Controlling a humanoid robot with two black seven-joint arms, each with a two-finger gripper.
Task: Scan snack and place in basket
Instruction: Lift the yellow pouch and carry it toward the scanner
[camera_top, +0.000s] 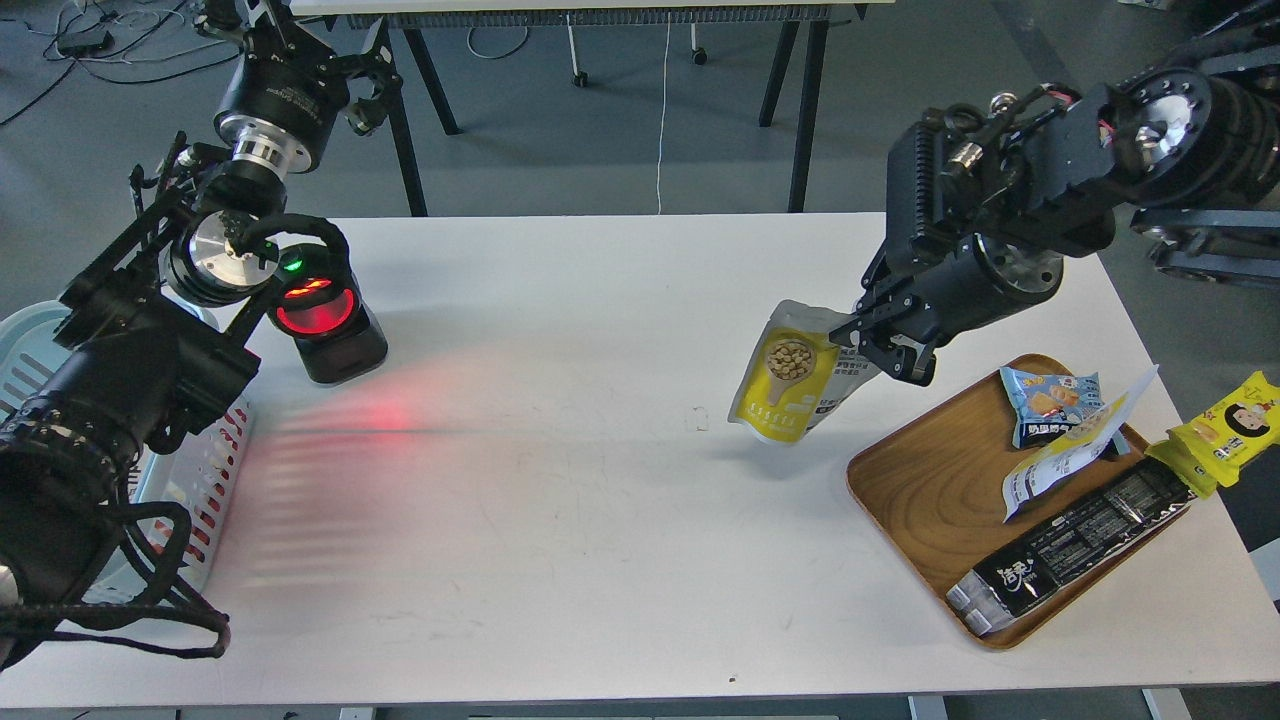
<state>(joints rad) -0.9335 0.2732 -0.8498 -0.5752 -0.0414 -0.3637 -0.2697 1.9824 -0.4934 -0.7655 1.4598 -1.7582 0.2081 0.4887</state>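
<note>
The snack (790, 375) is a stand-up pouch with a yellow front and a round picture of beans. It hangs tilted above the table, right of centre. My right gripper (880, 345) is shut on its grey-white top edge. The pale blue-white slotted basket (205, 480) stands at the table's left edge, mostly hidden behind my left arm. My left gripper (285, 272) is held out beyond the table's back edge, away from a black scanner (325, 330) with a glowing red window. Its fingers are dark and cannot be told apart.
A wooden tray (925, 490) at the right holds a blue packet (1045, 400), a flat white-and-yellow pouch (1070, 450) and a long black packet (1075, 545). A bright yellow packet with a cartoon face (1225, 430) lies beside it. Red light falls on the table in front of the scanner.
</note>
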